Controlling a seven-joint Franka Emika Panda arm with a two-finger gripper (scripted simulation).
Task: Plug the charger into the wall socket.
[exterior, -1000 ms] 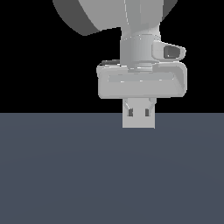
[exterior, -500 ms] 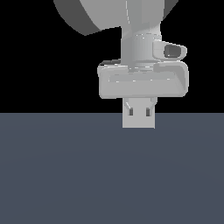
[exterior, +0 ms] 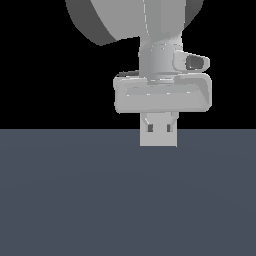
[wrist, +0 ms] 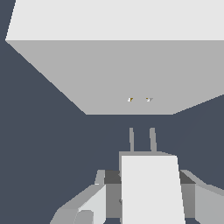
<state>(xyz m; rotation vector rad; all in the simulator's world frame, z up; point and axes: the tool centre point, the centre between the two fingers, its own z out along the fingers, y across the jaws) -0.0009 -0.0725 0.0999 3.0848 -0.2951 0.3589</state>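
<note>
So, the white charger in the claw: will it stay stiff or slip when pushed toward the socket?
The charger looks like a rigid block, so probably stiff. Its smooth flat faces could slip in the claw if the prongs miss the wall socket holes. The thin prongs may catch.

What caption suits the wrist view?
Gripper holds the charger, its prongs short of the wall socket holes.

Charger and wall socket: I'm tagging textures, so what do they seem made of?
The charger looks like matte white plastic, flat-shaded with no gloss; its two thin grey prongs suggest metal, though the render leaves that open. The wall socket looks like plain light-grey matte plastic, uniform, without texture.
</note>
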